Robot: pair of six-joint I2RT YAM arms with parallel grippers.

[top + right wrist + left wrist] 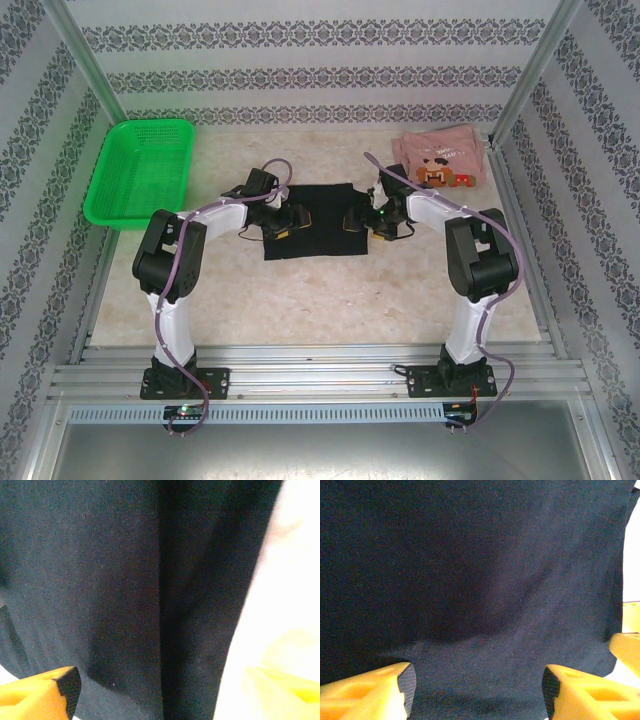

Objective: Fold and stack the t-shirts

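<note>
**Item count.** Two t-shirts, one basket, two arms, and two grippers with two fingers each.

**T-shirts.** The black t-shirt point(315, 222) lies flat at the centre of the table point(330, 300), laid out as a rough rectangle between the two grippers. In the left wrist view the black cloth point(470, 580) is a fine, matte knit with a soft shallow crease. In the right wrist view it point(100, 580) shows one long fold ridge running top to bottom, and its edge lies against the pale tabletop point(285, 580). The pink t-shirt point(440, 163) lies folded into a rough rectangle at the far right corner, well apart from the black one. Its brown-and-orange blocky print faces up.

**Basket.** One green basket point(140, 170) of plastic mesh sits at the far left. It is rectangular with raised, sloping walls.

**End effectors.** The left gripper point(283, 220) is at the left edge of the black t-shirt. In its wrist view the left gripper point(477, 690) has its jaws spread, and the yellow fingers point(375, 690) with dark ribbed pads straddle flat cloth without pinching it. The right gripper point(366, 220) is at the shirt's right edge. In its wrist view the right gripper point(160, 695) has its jaws spread wide. One yellow finger point(47, 692) is over the cloth and the other is over the tabletop, and nothing is clamped.
</note>
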